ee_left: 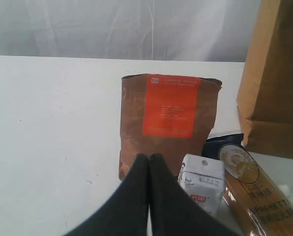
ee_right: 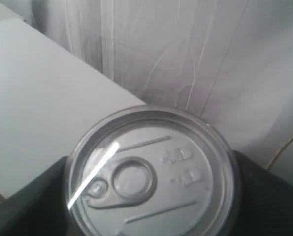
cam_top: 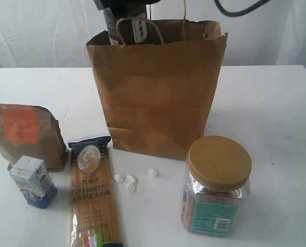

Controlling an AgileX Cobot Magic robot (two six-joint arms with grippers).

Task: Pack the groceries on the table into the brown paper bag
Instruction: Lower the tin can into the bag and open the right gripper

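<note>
- Between the right gripper's (ee_right: 148, 209) fingers (ee_right: 30, 204): clamped wide on a ring-pull can (ee_right: 146, 172), one dark pad at each side of the rim. Looks like a rigid metal lid under a clear cover. Guessing smooth round walls and a bit of weight, so wouldn't let go before it's resting on something.
- Over at the left gripper (ee_left: 149, 160): tips pressed together, holding nothing, aimed at the brown pouch (ee_left: 168, 120) and the small carton (ee_left: 203, 182). Can't see contact with either.
- Handling guesses:
  - Would treat the pouch as soft and crushable and pinch it near the folded top.
  - Would take the carton, light and stiff, across its narrow sides.
  - Would grab the spaghetti packet (cam_top: 93, 198) mid-length, since it's long and brittle inside.
  - Would grip the clear jar (cam_top: 217, 185) on the body below its tan lid, and expect it to be heavy and slick.
- Brown paper bag (cam_top: 158, 98) upright toward the far edge of the table (cam_top: 276, 103), mouth open. Expect thin walls and easy tipping. Watch the loop handles (cam_top: 119, 25) flopped over the opening, a likely snag.
- Held can dipping behind the bag's rim; can't tell how deep.
- Pouch, carton and spaghetti bunched toward the near-left corner, jar by the near edge to the right. A few white lumps (cam_top: 129, 181) in between.
- Plenty of bare table along the right edge for swinging in.
</note>
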